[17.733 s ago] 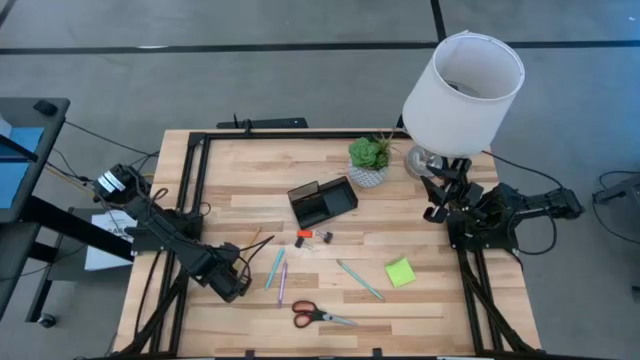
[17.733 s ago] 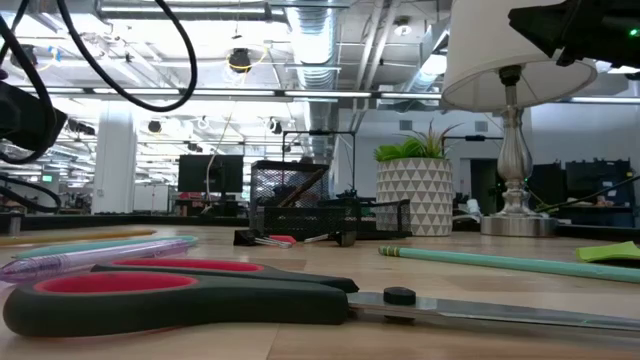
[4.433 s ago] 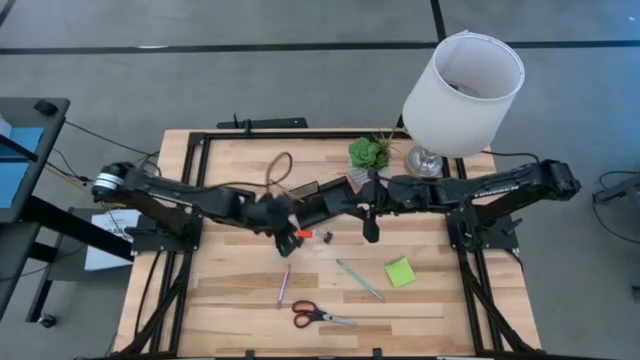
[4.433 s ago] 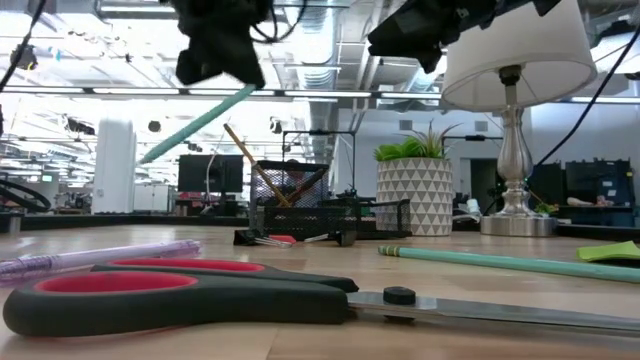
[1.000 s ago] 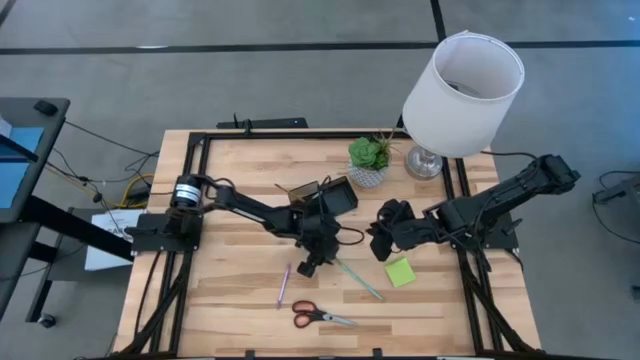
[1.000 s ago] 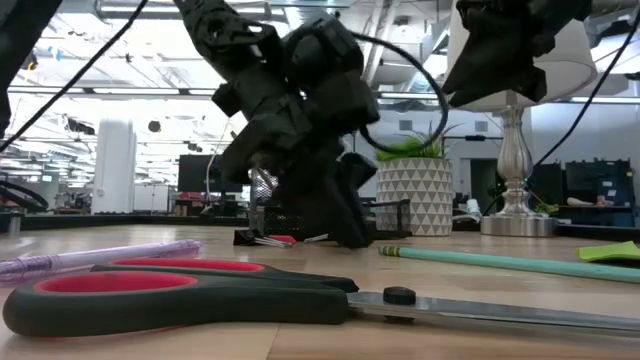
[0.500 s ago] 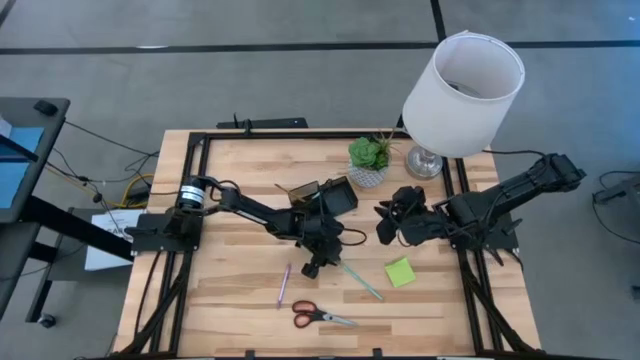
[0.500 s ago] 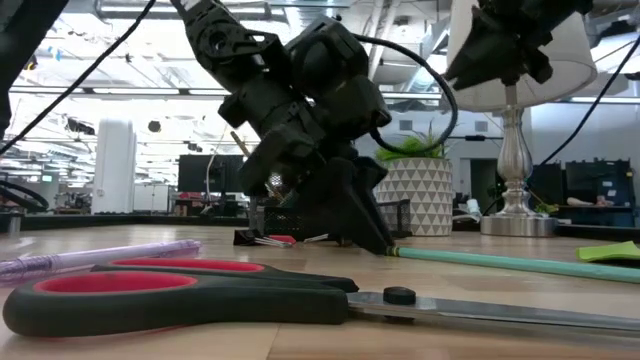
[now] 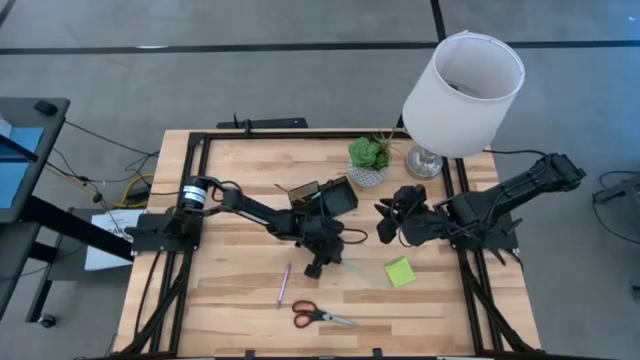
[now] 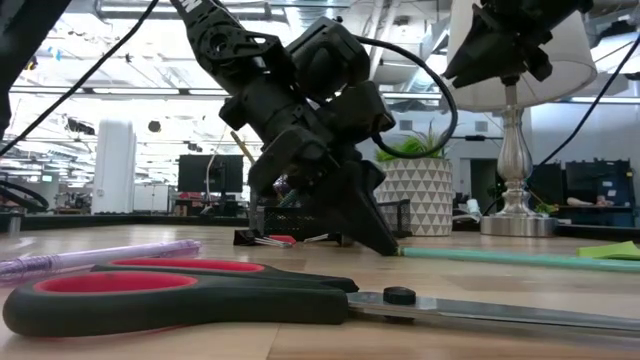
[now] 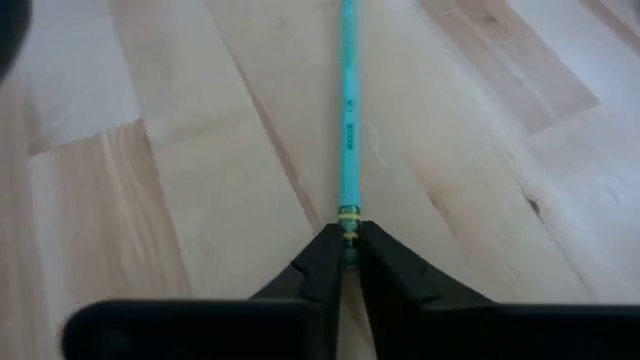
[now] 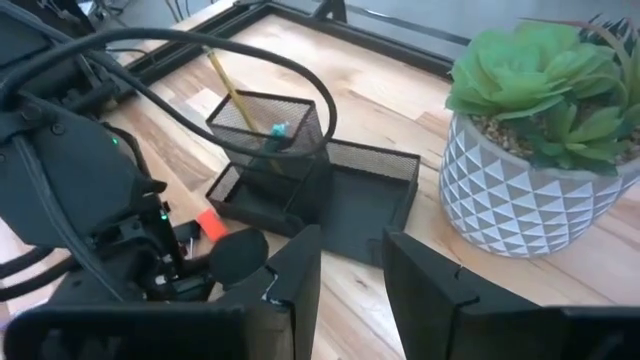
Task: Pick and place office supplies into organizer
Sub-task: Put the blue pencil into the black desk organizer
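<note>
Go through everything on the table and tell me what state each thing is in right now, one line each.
Left hand: shut on the teal pen's end.
Teal pen: lying on the table, gripped at one end.
Right hand: open, empty, hovering near the organizer.
Organizer: upright, pens standing in its cup.
Scissors: closed, flat on the table.
Purple pen: lying loose.
Sticky-note pad: lying flat.

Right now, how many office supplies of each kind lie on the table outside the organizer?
Pens: 2 (purple pen, teal pen)
Scissors: 1
Sticky-note pad: 1
Small orange item: 1
Black binder clips: 2
Total: 7
</note>
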Robot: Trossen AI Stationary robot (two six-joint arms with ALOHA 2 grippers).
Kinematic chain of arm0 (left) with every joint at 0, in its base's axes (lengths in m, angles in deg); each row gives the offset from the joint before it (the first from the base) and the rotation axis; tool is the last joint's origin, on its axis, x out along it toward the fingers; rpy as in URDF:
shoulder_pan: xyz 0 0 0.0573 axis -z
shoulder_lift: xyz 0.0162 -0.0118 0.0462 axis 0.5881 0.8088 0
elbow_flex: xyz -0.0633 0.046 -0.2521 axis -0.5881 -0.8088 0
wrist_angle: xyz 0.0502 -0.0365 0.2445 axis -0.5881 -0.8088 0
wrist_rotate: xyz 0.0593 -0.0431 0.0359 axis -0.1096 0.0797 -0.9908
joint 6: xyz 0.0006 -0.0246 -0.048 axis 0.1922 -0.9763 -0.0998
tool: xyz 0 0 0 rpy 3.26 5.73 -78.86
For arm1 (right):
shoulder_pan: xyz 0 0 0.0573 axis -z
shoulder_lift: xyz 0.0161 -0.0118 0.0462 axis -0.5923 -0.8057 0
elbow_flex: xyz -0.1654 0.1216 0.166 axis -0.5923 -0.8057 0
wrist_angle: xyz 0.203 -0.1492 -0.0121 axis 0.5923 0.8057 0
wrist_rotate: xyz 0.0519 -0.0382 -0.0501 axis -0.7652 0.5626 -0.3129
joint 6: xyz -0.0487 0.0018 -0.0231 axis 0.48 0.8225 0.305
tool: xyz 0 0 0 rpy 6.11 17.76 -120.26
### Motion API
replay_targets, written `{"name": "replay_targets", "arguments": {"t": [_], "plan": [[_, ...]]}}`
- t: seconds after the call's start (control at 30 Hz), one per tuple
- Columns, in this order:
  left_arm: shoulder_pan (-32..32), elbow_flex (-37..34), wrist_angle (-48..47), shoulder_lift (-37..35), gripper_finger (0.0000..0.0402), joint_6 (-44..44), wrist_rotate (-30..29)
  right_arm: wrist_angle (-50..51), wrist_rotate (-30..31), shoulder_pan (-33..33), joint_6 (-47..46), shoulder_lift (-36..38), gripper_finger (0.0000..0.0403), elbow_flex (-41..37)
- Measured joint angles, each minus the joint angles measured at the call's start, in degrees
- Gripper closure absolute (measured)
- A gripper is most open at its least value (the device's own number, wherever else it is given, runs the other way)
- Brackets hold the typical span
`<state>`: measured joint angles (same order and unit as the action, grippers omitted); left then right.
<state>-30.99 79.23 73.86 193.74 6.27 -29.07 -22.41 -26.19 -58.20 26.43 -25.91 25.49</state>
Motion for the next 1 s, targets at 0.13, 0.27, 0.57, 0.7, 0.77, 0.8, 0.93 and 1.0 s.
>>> {"name": "replay_targets", "arguments": {"t": [0.13,0.27,0.57,0.7,0.77,0.8,0.93,1.0], "plan": [[-0.1,0.0,-0.6,-0.3,0.0391,-4.0,-3.0,0.1,0.0,-0.3,0.1,0.0,0.0301,0.0],[0.0,0.0,-3.6,-1.8,0.0397,-6.9,-4.0,0.1,-0.1,-1.0,1.2,0.0,0.0301,0.0],[-0.2,-0.3,-15.2,-11.2,0.04,-7.0,-12.8,0.1,-2.2,-3.5,5.3,-0.2,0.0301,0.0],[-0.2,-0.4,-16.1,-11.5,0.0401,-7.0,-13.2,0.0,-4.6,-5.5,11.4,-4.0,0.0301,0.0],[-0.2,-0.3,-15.8,-11.6,0.0401,-7.0,-13.0,-0.1,-4.2,-5.7,8.2,-7.9,0.0301,0.0],[-0.2,-0.3,-15.9,-11.6,0.0401,-7.2,-12.9,-0.4,-3.9,-5.7,6.2,-10.2,0.0301,0.0],[-0.2,-0.3,-15.9,-11.6,0.0401,-7.4,-12.7,-4.2,-3.6,-5.6,5.2,-20.2,0.0301,0.0],[-0.2,-0.3,-15.9,-11.6,0.0401,-7.4,-12.7,-7.5,-3.7,-5.0,5.9,-24.6,0.0301,0.0]]}}
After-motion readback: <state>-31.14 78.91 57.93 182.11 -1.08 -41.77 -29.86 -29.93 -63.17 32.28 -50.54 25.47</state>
